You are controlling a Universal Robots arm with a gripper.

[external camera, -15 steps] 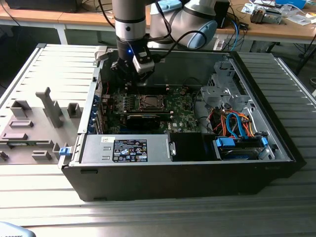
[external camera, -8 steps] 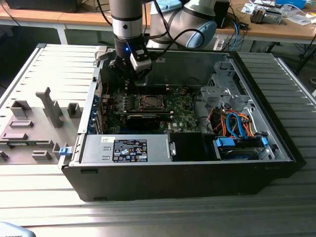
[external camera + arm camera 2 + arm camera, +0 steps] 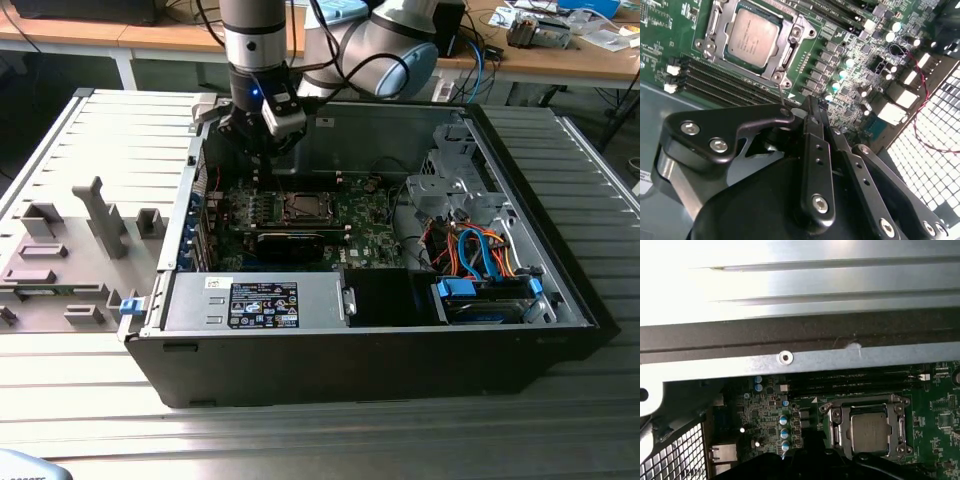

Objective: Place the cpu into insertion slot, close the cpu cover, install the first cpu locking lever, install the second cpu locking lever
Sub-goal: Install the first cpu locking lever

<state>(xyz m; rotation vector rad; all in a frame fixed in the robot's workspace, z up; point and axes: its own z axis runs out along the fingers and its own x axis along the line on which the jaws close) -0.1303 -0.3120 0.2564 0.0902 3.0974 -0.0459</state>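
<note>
The cpu (image 3: 752,37) (image 3: 870,432), a flat square with a silvery-grey top, lies in the insertion slot (image 3: 303,207) on the green motherboard (image 3: 365,235). The cpu cover (image 3: 790,47) (image 3: 837,427), a silvery frame, lies flat around it. A thin metal lever rod (image 3: 781,92) rises from a corner of the socket. My gripper (image 3: 811,106) (image 3: 260,150) hangs above the board beside the socket, on the exterior view's left and rear of it. Its black fingers (image 3: 812,150) are shut together with nothing visible between them.
The open case holds a labelled power supply (image 3: 262,303) at the front, a black card (image 3: 290,243), and a drive cage with blue and orange cables (image 3: 480,255). Memory slots (image 3: 725,82) run beside the socket. A grey fixture tray (image 3: 70,250) lies outside the case.
</note>
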